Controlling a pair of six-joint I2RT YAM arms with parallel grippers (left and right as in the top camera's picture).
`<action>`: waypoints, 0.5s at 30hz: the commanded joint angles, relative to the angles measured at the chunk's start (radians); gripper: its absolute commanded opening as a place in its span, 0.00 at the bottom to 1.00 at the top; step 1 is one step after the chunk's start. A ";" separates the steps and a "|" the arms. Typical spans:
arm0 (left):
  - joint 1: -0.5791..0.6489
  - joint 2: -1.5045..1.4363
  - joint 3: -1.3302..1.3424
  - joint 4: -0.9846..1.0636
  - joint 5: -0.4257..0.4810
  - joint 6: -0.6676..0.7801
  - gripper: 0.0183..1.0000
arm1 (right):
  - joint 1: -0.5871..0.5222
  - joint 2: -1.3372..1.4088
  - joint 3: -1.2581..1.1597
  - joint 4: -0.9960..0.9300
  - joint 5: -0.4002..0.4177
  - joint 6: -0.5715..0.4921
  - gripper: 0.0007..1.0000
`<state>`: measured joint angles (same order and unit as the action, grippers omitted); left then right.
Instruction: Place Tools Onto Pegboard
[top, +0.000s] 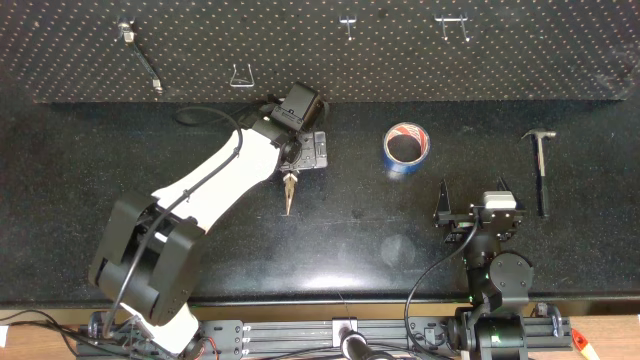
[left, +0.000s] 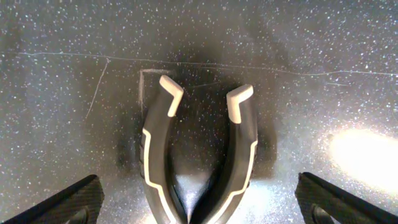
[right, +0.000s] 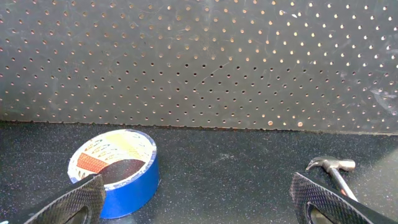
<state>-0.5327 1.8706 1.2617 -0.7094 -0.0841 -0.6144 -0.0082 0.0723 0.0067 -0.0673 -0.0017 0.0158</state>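
- Your left pincer (left: 198, 200) hangs wide open, holding nothing, over the pliers (left: 158, 146), which lie on the desk (left: 56, 93) with their splayed handles between its fingers.
- Close off-centre and one handle may slip out, or the pliers may pivot in the grip.
- Your right pincer (right: 199, 202) sits open and empty, near the tape (right: 115, 171) and hammer (right: 333, 168).
- Farther back is the pegboard (top: 420, 60); a crooked hold will likely miss its hook (top: 241, 76).

In the top view the left gripper (top: 296, 158) covers the handles of the pliers (top: 289, 196). In the left wrist view their head is cut off. The handle end of the hammer (right: 331, 165) is hidden in the right wrist view.
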 joint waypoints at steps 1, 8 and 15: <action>0.002 0.034 -0.009 0.003 0.006 0.032 1.00 | -0.002 -0.003 -0.003 -0.007 -0.006 -0.014 0.96; 0.005 0.035 -0.010 0.008 0.007 0.073 1.00 | -0.002 -0.003 -0.003 -0.007 -0.006 -0.014 0.96; 0.004 0.035 -0.010 0.015 0.006 0.077 1.00 | -0.002 -0.003 -0.003 -0.007 -0.006 -0.014 0.96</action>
<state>-0.5323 1.8946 1.2617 -0.7010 -0.0845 -0.5571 -0.0082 0.0723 0.0067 -0.0677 -0.0017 0.0158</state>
